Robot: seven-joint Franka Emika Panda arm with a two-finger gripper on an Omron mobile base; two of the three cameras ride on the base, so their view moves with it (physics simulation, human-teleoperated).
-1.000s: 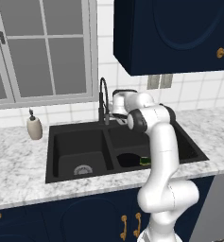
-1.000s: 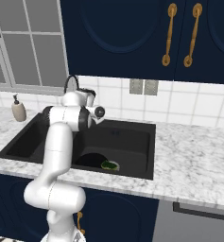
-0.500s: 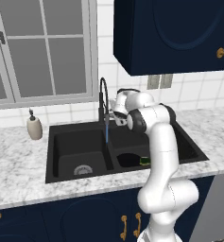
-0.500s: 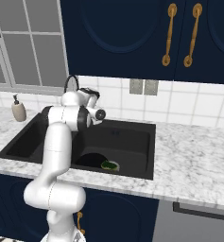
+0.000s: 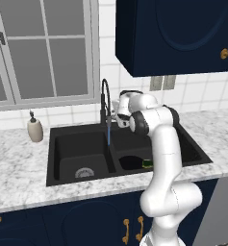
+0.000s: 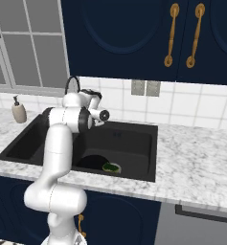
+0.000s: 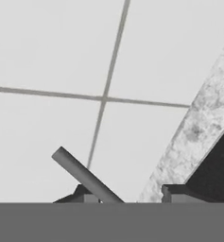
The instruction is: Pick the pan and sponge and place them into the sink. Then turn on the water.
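With the round black pan and green sponge already in the matte black double-basin sink's right basin and a pale-blue water stream running, the end effector, its opening indiscernible, sits at the gooseneck faucet, apparently needing only withdrawal.

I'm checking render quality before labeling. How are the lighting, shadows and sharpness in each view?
Left base view: flat, even light, no glare; the sink basins read near-black. Right base view: the same, faint shadows, slightly soft edges. Hand view: close wall tiles blurry, a grey lever soft-edged.
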